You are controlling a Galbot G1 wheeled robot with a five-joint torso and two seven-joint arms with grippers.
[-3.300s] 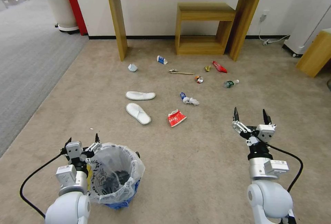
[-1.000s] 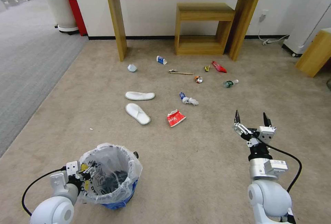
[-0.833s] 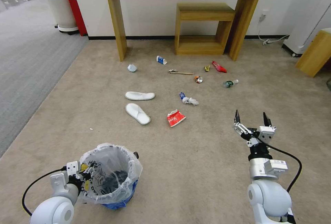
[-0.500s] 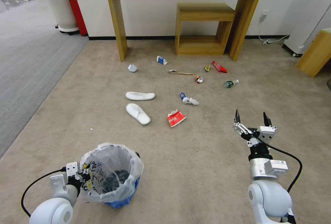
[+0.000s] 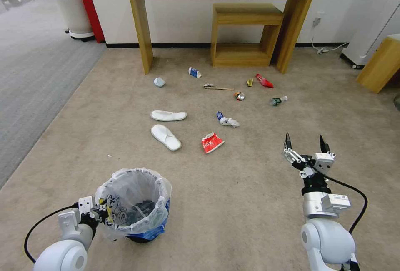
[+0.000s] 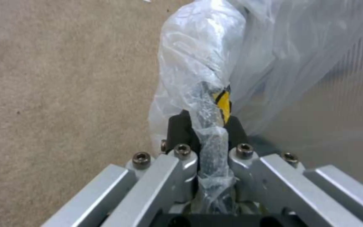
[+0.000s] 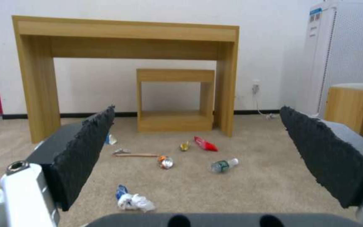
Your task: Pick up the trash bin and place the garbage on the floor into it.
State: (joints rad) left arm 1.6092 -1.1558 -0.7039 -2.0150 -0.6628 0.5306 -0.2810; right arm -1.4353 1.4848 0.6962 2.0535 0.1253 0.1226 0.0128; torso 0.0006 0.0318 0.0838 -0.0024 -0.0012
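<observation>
— Gripping what, the left claw (image 6: 206, 126)?
— Clamped on the bagged rim of the small round blue plastic trash bin (image 5: 137, 204), near the beige carpet floor (image 5: 233, 196).
— The right claw (image 5: 305, 142)?
— Wide open, empty.

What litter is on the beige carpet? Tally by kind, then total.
White slippers: 2
Red-white carton: 1
Blue-white cup: 1
Crumpled paper wads: 2
Wooden stick: 1
Crushed can: 1
Red and yellow wrappers: 2
Clear plastic bottle: 1
Total: 11

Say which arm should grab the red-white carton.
Right, probably. The right tool hangs open and free over the floor; the carton lies ahead. The left tool is shut on the trash bin.
</observation>
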